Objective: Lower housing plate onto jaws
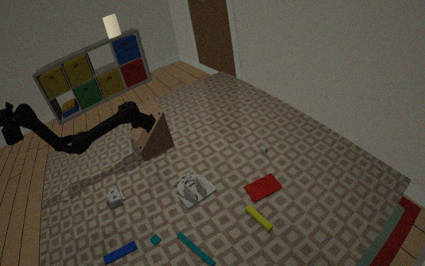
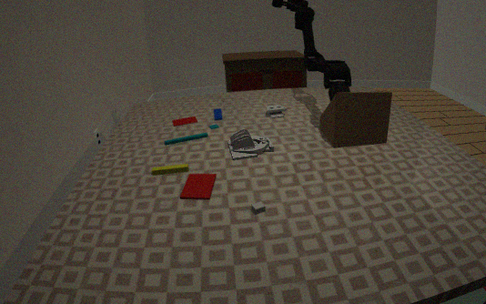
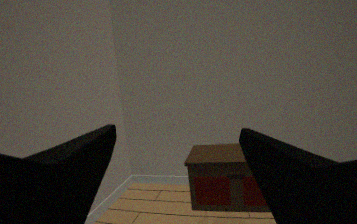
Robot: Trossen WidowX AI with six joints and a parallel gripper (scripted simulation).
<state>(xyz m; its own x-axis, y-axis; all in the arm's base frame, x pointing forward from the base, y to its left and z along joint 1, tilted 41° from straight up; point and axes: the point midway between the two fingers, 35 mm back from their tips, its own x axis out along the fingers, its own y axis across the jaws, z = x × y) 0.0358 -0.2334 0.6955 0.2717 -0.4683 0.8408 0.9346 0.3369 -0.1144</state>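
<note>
My gripper (image 3: 179, 133) is open in the wrist view, with nothing between its two black fingers. It faces the far wall and cabinet, well away from the parts on the mat. A grey-white assembly (image 1: 211, 189) (image 2: 244, 156) lies mid-mat. It has a flat base, a rounded part, and a ridged grey piece (image 2: 241, 140) standing tilted. A separate small whitish part (image 1: 115, 197) (image 2: 275, 109) with two openings lies nearer the arm. Which one is the housing plate, and how the jaws sit on their pins, I cannot tell in this dim light.
A brown wedge-shaped block (image 1: 161, 139) (image 2: 360, 119) stands by the arm's base. Around the assembly lie a red plate (image 1: 263, 187) (image 2: 198, 186), yellow bar (image 1: 259, 218) (image 2: 170, 169), teal bar (image 1: 196, 248) (image 2: 186, 138), blue block (image 1: 120, 252) (image 2: 217, 114) and small whitish block (image 1: 263, 150) (image 2: 258, 207).
</note>
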